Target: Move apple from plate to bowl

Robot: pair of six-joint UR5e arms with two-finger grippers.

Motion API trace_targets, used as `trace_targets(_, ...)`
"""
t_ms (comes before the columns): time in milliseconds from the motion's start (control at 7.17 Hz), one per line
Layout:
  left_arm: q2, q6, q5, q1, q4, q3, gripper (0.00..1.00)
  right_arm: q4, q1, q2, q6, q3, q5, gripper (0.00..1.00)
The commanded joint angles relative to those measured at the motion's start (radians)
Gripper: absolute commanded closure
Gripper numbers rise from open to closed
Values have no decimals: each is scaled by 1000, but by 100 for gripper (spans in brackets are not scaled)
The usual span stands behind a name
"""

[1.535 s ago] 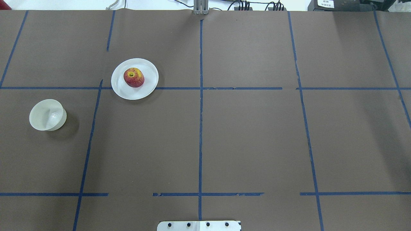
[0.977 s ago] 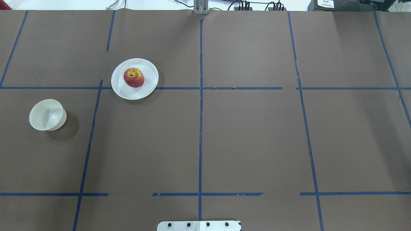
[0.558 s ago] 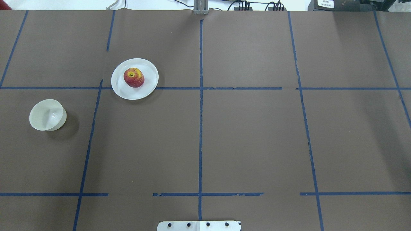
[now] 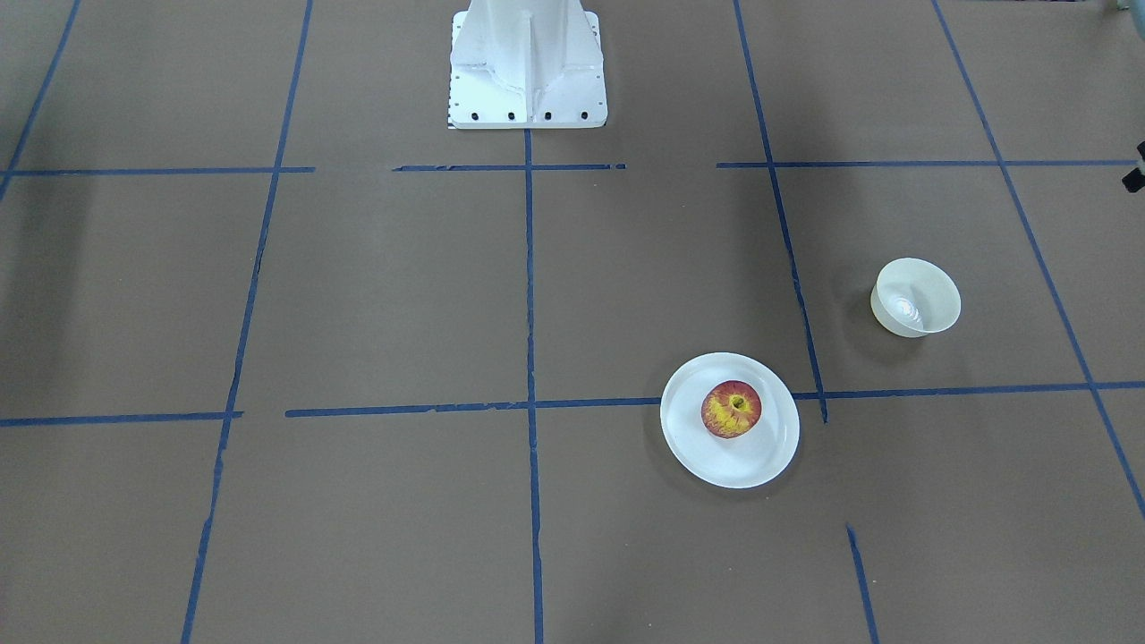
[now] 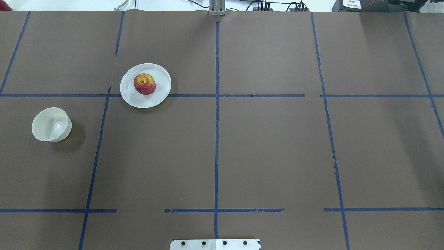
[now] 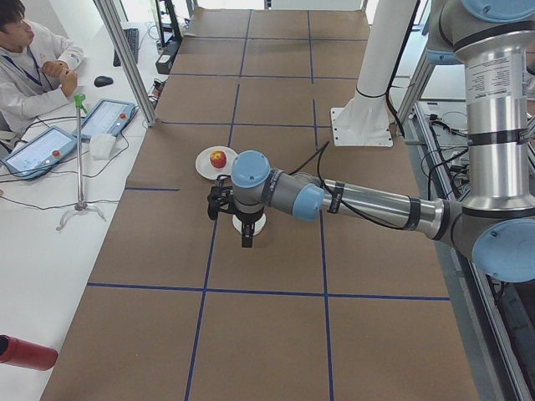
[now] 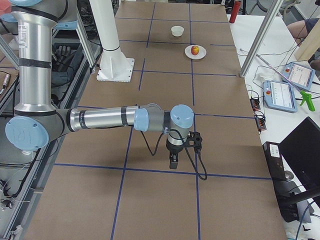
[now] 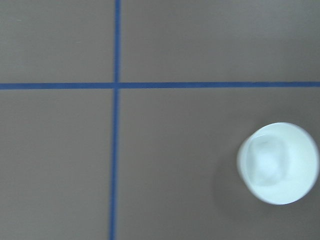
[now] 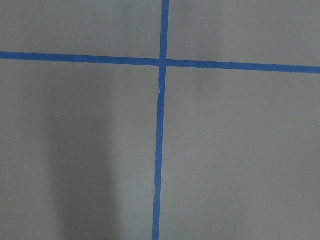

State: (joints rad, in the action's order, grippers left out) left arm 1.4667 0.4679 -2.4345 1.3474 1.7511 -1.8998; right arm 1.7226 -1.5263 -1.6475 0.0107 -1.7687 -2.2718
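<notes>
How far the fingers stand apart on our left gripper (image 6: 246, 241) or our right gripper (image 7: 173, 164) we cannot tell, since only the side views show them; neither holds anything we can see. The apple (image 5: 144, 83) sits stem dimple up on the plate (image 5: 138, 101), a little off its centre. The bowl (image 5: 51, 124) stands upright and apart from the plate, on our left side. Our left gripper points down over the table (image 5: 270, 149) close by the bowl. Our right gripper hangs well apart from all three, over a crossing of the blue tape lines (image 9: 162, 62).
</notes>
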Motion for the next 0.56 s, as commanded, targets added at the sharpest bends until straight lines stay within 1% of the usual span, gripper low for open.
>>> trace_targets(0,189,312,17,-227,-7,19,0,0,0,0,0,-2,0,0)
trace_targets(140,290,413,76,-279,-7,59,0,0,0,0,0,0,0,0)
trace_targets(279,423,545,128,-359,-5,153,0,0,0,0,0,-2,0,0)
trace_targets(419,604,633,138,-401,-5,333,0,0,0,0,0,-2,0,0)
